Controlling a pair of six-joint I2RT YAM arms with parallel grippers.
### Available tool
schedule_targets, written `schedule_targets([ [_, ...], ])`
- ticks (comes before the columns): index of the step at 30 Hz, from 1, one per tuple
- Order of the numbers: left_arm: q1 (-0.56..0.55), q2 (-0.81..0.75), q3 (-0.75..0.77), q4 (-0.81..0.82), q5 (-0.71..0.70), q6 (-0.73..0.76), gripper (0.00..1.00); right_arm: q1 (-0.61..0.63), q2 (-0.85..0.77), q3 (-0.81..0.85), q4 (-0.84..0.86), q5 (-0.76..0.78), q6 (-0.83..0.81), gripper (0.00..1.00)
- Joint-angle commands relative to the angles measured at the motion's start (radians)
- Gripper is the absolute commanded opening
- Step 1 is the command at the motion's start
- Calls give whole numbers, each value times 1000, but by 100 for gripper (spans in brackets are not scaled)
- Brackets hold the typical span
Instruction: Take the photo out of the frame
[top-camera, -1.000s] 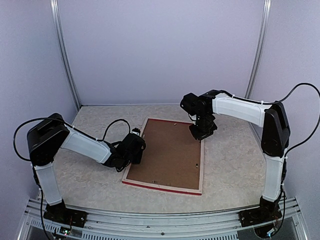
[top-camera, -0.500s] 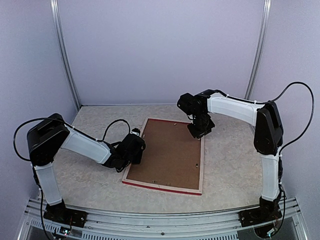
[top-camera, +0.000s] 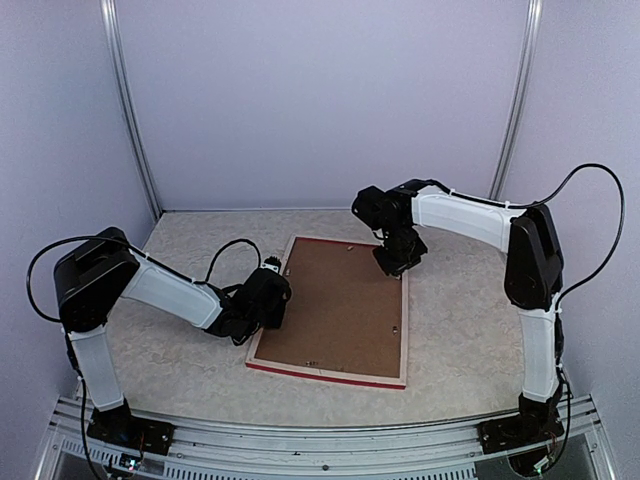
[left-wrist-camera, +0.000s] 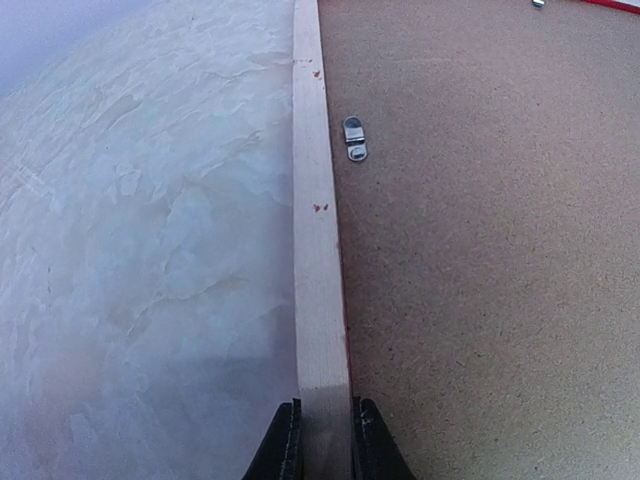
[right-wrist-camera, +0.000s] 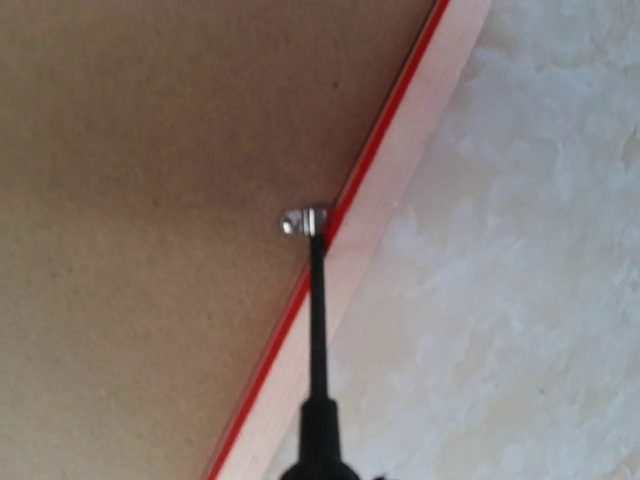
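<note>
The frame (top-camera: 325, 374) lies face down on the table, its brown backing board (top-camera: 335, 310) up. The photo is hidden under the board. My left gripper (top-camera: 268, 300) is shut on the frame's left pale wood rail (left-wrist-camera: 315, 250), one finger on each side. My right gripper (top-camera: 398, 258) hangs over the frame's far right corner and holds a screwdriver (right-wrist-camera: 317, 330) by its handle. The tip touches a small metal clip (right-wrist-camera: 303, 220) at the inner edge of the right rail (right-wrist-camera: 390, 210).
Another metal clip (left-wrist-camera: 354, 138) lies on the board beside the left rail. Small clips also show on the board's right side (top-camera: 394, 328) and far edge (top-camera: 349, 246). The table top (top-camera: 470, 330) is pale marbled; walls close it in behind and at both sides.
My right arm has shifted slightly left, bringing the screwdriver closer in over the frame's far right corner. The left arm and the frame have not moved.
</note>
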Motion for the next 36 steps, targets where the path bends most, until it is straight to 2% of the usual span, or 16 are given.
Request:
schedule_targets([
  [1,-15,-3,-19,-22,21,18,13,-12,30,5,152,-12,-9,0],
  [7,-14,0,-12,-31,25,19,13,-11,-94,-114,486,-155,-55,0],
  [11,-15,-12,-11,-46,19,17,13,-12,-158,-142,529,-150,-56,0],
  [18,-15,-15,6,-64,22,12,13,-11,-379,-396,728,-191,-86,0],
  [24,-15,-22,15,-75,37,12,13,-21,-404,-415,558,-70,27,0],
  [31,-48,-53,6,-76,36,7,14,-20,-369,-366,313,-73,119,0],
  [36,-69,-53,6,-89,26,-10,14,-21,-331,-352,239,-95,140,0],
])
